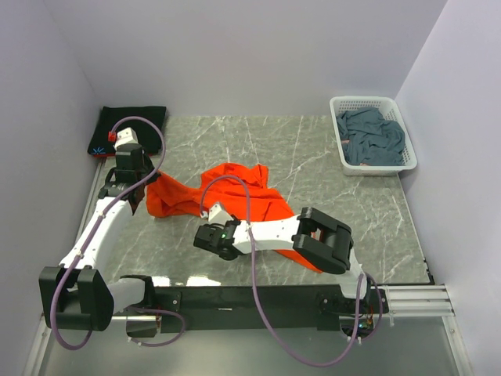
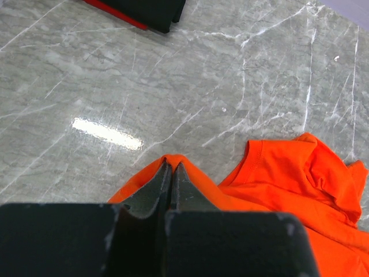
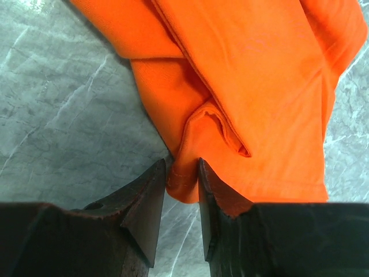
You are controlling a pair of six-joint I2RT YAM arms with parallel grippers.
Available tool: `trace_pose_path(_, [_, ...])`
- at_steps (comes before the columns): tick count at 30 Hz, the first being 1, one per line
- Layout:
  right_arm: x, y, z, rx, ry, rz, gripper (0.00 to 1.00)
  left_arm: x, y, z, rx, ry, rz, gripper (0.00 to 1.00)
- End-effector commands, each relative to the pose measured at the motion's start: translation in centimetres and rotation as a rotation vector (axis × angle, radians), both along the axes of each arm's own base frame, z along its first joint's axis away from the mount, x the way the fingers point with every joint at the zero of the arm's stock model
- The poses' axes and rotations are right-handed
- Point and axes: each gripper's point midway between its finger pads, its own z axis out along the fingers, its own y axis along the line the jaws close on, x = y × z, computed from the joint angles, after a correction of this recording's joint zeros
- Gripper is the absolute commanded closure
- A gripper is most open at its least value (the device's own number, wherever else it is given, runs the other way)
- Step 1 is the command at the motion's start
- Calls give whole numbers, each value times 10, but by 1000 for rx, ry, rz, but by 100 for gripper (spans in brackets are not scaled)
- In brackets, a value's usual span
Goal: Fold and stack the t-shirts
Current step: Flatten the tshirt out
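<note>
Black rail (image 1: 235, 298) carrying both arm bases runs along the near edge of the table (image 1: 337, 204), a grey marble-patterned top with white veins and a bright glare patch in the left wrist view. Pale lilac walls (image 1: 250, 55) close it in at the back and on both sides.

At mid-table the orange shirt (image 1: 235, 192) lies crumpled, spreading from near the left arm towards the right arm's forearm. The left gripper (image 1: 139, 192) holds its left edge: in the wrist view the jaws of this gripper (image 2: 172, 167) are pressed almost together with orange cloth (image 2: 288, 173) at their tip. The right gripper (image 1: 205, 237) pinches the near edge; its jaws (image 3: 181, 167) stand a narrow gap apart with a fold of the shirt (image 3: 248, 86) clamped between them.

A black shirt (image 1: 133, 125) lies flat in the far-left corner, against the side wall. In the far-right corner a white basket (image 1: 374, 170) holds the blue-grey shirt (image 1: 372, 137), bunched up.

Bare marble shows between the orange shirt and the basket, along the far edge, and at the near left. The left arm runs close beside the left wall.
</note>
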Motion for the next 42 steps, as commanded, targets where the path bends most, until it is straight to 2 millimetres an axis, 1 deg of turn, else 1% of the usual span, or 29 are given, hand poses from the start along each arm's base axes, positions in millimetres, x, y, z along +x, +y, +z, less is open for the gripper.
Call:
trace_pose_path(1, [-4, 9, -11, 5, 24, 6, 63, 5, -2, 11, -6, -45, -12, 99])
trace_pose_path(9, [-16, 13, -19, -32, 57, 31, 65, 5, -1, 10, -6, -41, -10, 99])
trace_pose_path(12, [-16, 13, -17, -40, 47, 29, 67, 5, -1, 9, -5, -40, -9, 99])
trace_pose_path(17, [-15, 11, -9, -56, 31, 33, 72, 5, 0, 11, -6, -43, -8, 99])
trace_pose_path(19, [-16, 13, -4, -49, 29, 38, 76, 5, 0, 11, -6, -45, -8, 99])
trace_pose_path(20, [-17, 14, -4, -43, 35, 41, 84, 5, 0, 11, -7, -45, -8, 99])
trace_pose_path(22, [-16, 14, 0, -34, 32, 41, 92, 5, 0, 12, -7, -48, -6, 99])
trace_pose_path(25, [-16, 14, 6, -31, 21, 41, 95, 4, 0, 11, -7, -46, -6, 99])
trace_pose_path(26, [-15, 14, 8, -29, 18, 41, 98, 5, 0, 12, -7, -48, -6, 99])
trace_pose_path(28, [-13, 11, 16, -27, 4, 40, 100, 4, 1, 12, -5, -48, -2, 99])
trace_pose_path(30, [-11, 9, 28, -16, -11, 39, 100, 3, 1, 11, -6, -47, 2, 99])
trace_pose_path(32, [-8, 8, 41, -4, -21, 47, 100, 1, 6, 10, 5, -39, 28, 99])
trace_pose_path(33, [-4, 6, 55, 26, -32, 36, 100, 1, 9, 10, 12, -37, 45, 99])
trace_pose_path(34, [-1, 4, 63, 34, -32, 44, 100, 0, 12, 11, 17, -36, 63, 99])
trace_pose_path(35, [3, 1, 72, 47, -39, 39, 100, 2, 12, 15, 14, -41, 65, 99])
trace_pose_path(36, [8, -3, 91, 88, -54, 28, 100, 3, 12, 18, 11, -40, 69, 99])
trace_pose_path(37, [17, -11, 99, 94, -48, 22, 100, 5, 12, 22, 2, -44, 70, 99])
trace_pose_path(38, [23, -18, 117, 132, -63, 8, 100, 10, 12, 31, -3, -47, 74, 99])
trace_pose_path(39, [31, -27, 128, 141, -75, -10, 100, 13, 12, 35, -6, -50, 81, 99])
trace_pose_path(40, [48, -45, 138, 132, -97, -53, 100, 17, 13, 36, -11, -41, 90, 99])
trace_pose_path(41, [56, -57, 154, 157, -125, -81, 100, 24, 14, 53, -13, -72, 101, 99])
trace_pose_path(42, [64, -68, 164, 160, -143, -103, 100, 26, 15, 57, -13, -65, 109, 99])
